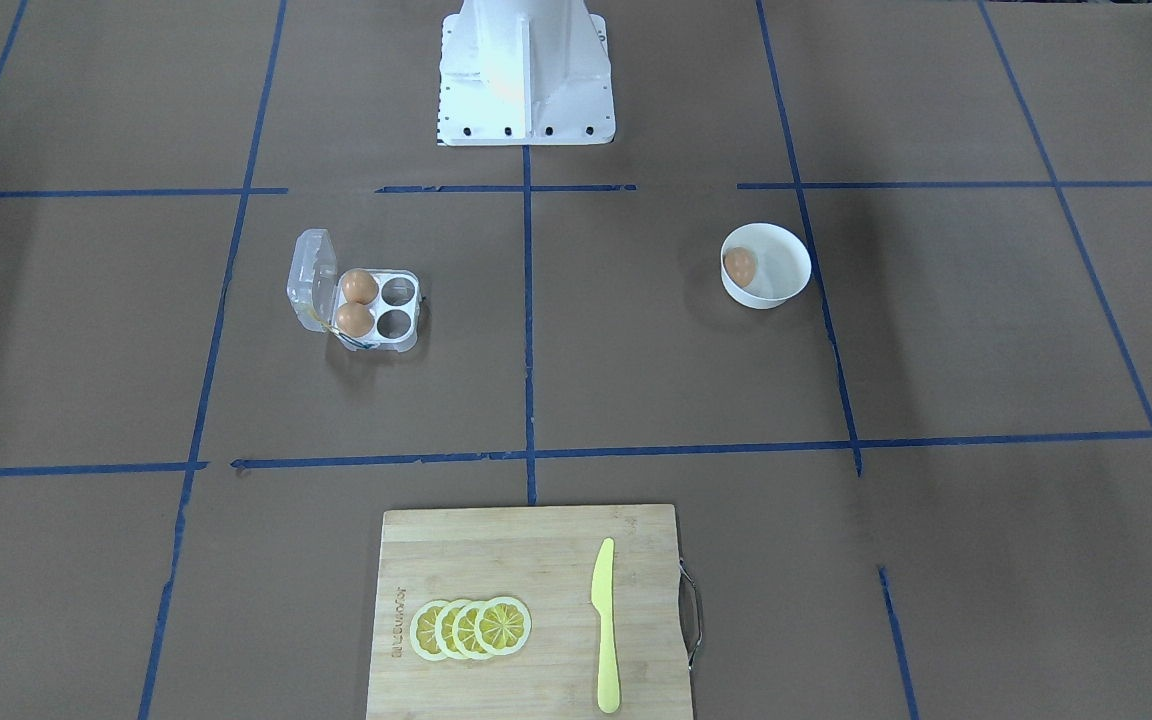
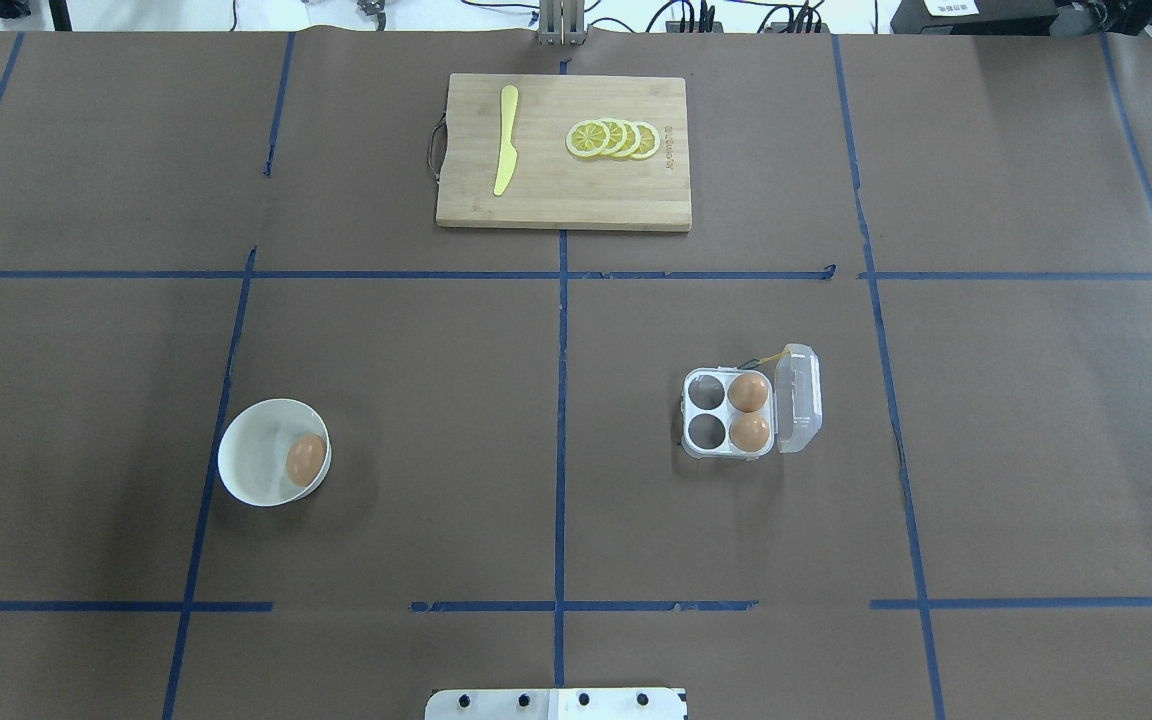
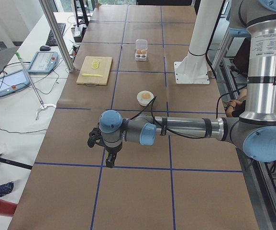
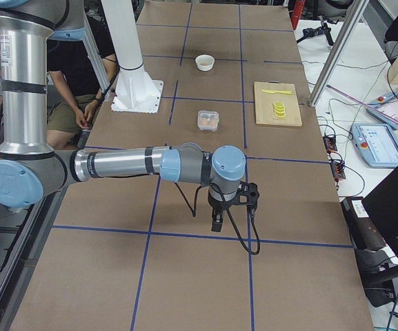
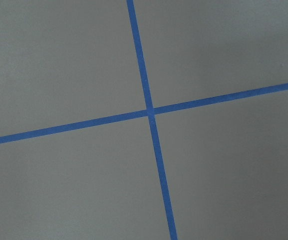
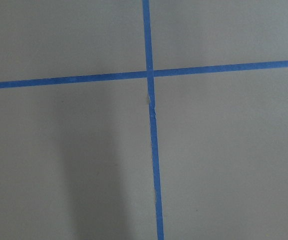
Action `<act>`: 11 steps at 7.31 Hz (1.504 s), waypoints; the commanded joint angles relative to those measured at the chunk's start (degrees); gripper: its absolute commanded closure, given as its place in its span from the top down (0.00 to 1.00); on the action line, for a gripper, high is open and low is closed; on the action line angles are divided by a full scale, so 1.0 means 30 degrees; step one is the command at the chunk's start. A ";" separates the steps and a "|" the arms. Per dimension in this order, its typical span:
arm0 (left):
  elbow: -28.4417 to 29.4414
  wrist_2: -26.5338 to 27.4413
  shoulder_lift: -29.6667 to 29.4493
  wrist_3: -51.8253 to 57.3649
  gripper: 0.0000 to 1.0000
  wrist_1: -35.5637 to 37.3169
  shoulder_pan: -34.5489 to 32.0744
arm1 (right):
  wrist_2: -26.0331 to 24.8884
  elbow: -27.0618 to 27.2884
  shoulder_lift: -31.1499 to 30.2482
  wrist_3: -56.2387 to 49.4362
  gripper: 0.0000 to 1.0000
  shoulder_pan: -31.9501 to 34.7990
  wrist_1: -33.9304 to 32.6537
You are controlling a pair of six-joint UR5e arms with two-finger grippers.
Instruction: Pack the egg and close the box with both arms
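One egg point(image 2: 306, 458) lies in a round white bowl point(image 2: 233, 440) on the left half of the table; it also shows in the front view point(image 1: 739, 265). The clear box point(image 2: 706, 394) stands open on the right half, lid point(image 2: 799, 398) tipped up. Two eggs point(image 2: 748, 391) fill the cells by the lid, and the other two cells are empty. My left gripper point(image 3: 108, 161) shows only in the left side view, far from the bowl. My right gripper point(image 4: 216, 222) shows only in the right side view, far from the box. Both are open.
A wooden cutting board point(image 2: 556, 195) with a yellow knife point(image 2: 506, 150) and lemon slices point(image 2: 614, 138) lies at the far middle edge. The white pedestal base point(image 1: 526, 80) stands at the robot's side. Blue tape lines cross the brown table cover.
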 commanded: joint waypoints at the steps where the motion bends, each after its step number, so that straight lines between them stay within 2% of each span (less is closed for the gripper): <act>1: -0.0009 0.0000 -0.0253 -0.0029 1.00 -0.0596 0.0008 | 0.0057 0.0132 0.0017 0.0016 1.00 -0.0001 0.0038; 2: -0.0125 -0.0029 -0.0893 -0.0029 1.00 -0.0892 0.0008 | 0.0029 0.0104 0.0017 0.0045 1.00 -0.0001 0.0038; 3: 0.0077 0.0000 -0.2147 -0.0087 1.00 -0.1968 0.0240 | 0.0057 0.0220 0.0046 0.0133 1.00 -0.0001 0.0038; 4: -0.0240 -0.0493 -0.2478 -0.0900 1.00 -0.3574 0.0909 | 0.0145 0.0221 0.0017 0.0162 1.00 -0.0001 0.0038; 6: -0.1439 -0.0674 -0.3911 -0.1523 1.00 -0.3796 0.2316 | 0.0990 0.0396 -0.0070 0.0075 1.00 -0.0001 0.0038; 7: -0.1502 -0.0529 -0.4555 -0.3583 1.00 -0.3824 0.3105 | 0.1053 0.0397 -0.0071 0.0075 1.00 -0.0001 0.0038; 8: -0.2460 -0.0382 -0.4852 -0.8331 1.00 -0.4230 0.5549 | 0.1025 0.0397 -0.0071 0.0104 1.00 -0.0001 0.0038; 9: -0.4094 0.2288 -0.4797 -1.3048 1.00 -0.4263 0.8387 | 0.1024 0.0397 -0.0042 0.0133 1.00 -0.0001 0.0038; 10: -0.5676 0.3823 -0.4100 -1.6054 1.00 -0.4148 1.0678 | 0.0995 0.0368 -0.0071 0.0162 1.00 -0.0001 0.0038; 11: -0.6736 0.4070 -0.3223 -1.9042 0.99 -0.4176 1.2093 | 0.0995 0.0368 -0.0071 0.0192 1.00 -0.0001 0.0038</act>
